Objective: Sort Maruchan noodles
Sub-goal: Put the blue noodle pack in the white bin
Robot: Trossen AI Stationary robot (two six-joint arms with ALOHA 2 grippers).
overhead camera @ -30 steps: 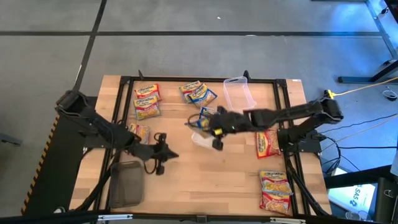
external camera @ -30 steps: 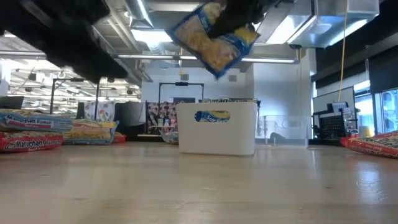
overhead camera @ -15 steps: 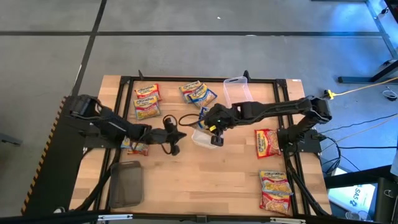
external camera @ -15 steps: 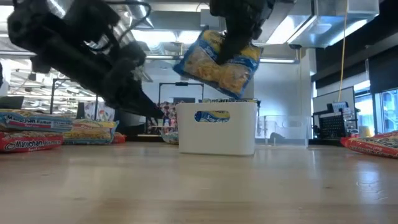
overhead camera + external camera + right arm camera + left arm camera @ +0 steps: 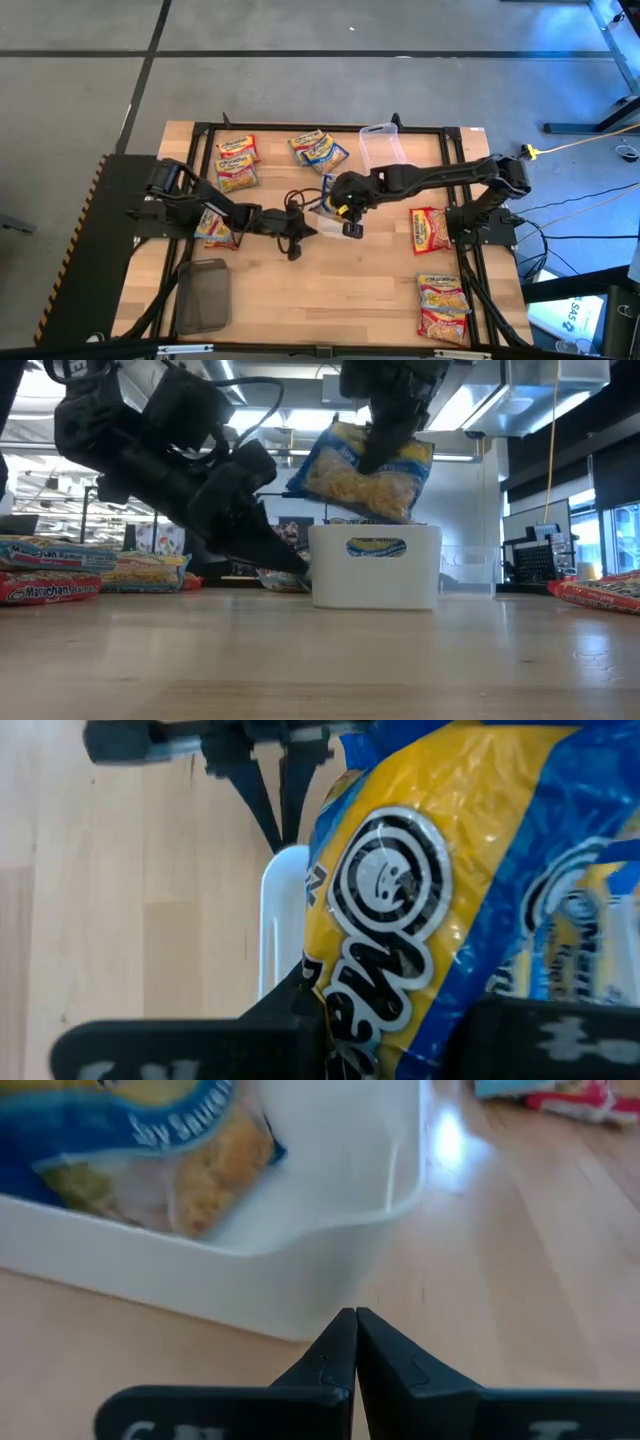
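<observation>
Right hand grips blue noodle packet; left hand closed, empty.

From the high view I cannot make out the white tray properly, since both gripper ends crowd over it at centre frame; the blue-bordered packet has its upper edge hidden behind the right gripper in the low view; in the left wrist view that packet runs off the upper left corner; in the right wrist view it overfills the right half, its print cut by the frame edges.
</observation>
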